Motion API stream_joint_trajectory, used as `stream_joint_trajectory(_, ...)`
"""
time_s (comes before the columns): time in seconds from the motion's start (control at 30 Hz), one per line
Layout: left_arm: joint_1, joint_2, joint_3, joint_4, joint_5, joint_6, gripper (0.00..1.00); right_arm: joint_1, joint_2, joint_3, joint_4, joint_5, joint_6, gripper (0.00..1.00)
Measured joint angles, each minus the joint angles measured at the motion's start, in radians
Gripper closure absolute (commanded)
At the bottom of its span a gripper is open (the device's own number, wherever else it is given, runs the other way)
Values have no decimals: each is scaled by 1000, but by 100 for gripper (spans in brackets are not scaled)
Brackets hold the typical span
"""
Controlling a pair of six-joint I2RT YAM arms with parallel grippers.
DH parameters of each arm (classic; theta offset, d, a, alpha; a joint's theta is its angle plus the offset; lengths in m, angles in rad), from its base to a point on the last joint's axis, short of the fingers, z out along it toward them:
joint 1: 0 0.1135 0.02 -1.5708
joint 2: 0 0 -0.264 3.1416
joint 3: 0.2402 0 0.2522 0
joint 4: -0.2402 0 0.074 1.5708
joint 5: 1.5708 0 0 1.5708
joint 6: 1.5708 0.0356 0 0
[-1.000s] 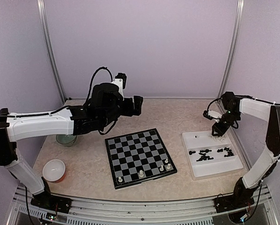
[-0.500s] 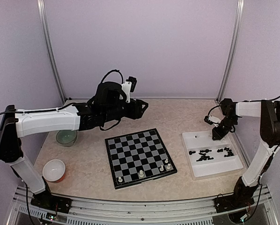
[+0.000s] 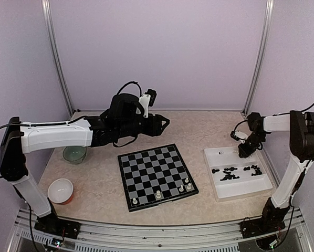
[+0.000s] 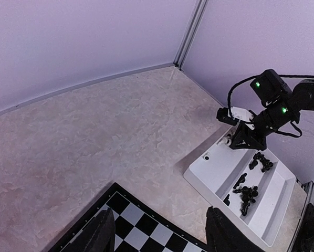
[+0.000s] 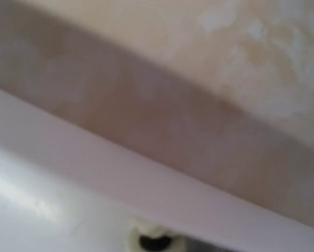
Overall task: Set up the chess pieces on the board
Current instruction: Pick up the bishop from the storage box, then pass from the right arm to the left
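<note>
— Where are your claws just now?
— My right claw [image 3: 244,150] is low over the far end of the white tray [image 3: 236,190], close to its rim. My left claw [image 4: 159,236] hangs in the air behind the board [image 3: 146,168], jaws apart, nothing between them.
— Is the right one holding anything?
— I cannot tell. Its own camera is blurred and shows none of my fingers, only the tray rim and a small cream round thing [image 5: 152,239] with a dark middle at the bottom edge. That may be a piece seen end-on, its long axis running toward the lens, but I would not swear to it.
— And the rest of the set?
— A few cream pieces [image 3: 158,194] stand upright by the board's near edge, long axes vertical. The black pieces [image 3: 229,174] lie heaped in the tray's middle part, too small to say which way each points. One lone cream piece [image 3: 219,152] sits apart, near my right claw. The board is square, so it has no long axis. It lies turned a little, the right end of its near edge farther from me than the left.
— What might go wrong?
— A piece this small can be pinched off-centre and squirt out, or tip in the jaws and end up lying on its square. Lifting so close to the rim, I might clip the tray and scatter the black heap. Carrying across, my arms could crowd each other above the board
</note>
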Motion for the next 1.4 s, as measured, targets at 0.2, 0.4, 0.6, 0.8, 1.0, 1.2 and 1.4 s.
stream_joint_trajectory(0.2, 0, 3, 0, 0, 11, -11, 41, -4, 2, -1, 16, -28, 17, 95)
stream_joint_trajectory(0.4, 0, 3, -2, 19, 62, -24, 41, -4, -102, -64, -32, -126, 11, 96)
stream_joint_trajectory(0.6, 0, 63, 37, 59, 213, -55, 42, -2, -288, -53, -112, -289, -22, 94)
stream_joint_trajectory(0.8, 7, 200, 114, 75, 414, -134, 43, 125, -369, 40, -185, -475, -63, 94)
stream_joint_trajectory(1.0, 34, 278, 118, 143, 589, -315, 41, 378, -404, 134, -206, -523, -95, 93)
stream_joint_trajectory(1.2, 53, 312, 95, 310, 719, -494, 37, 510, -367, 232, -230, -509, -125, 93)
stream_joint_trajectory(1.4, 45, 313, 82, 395, 778, -572, 40, 605, -309, 255, -252, -445, -144, 92)
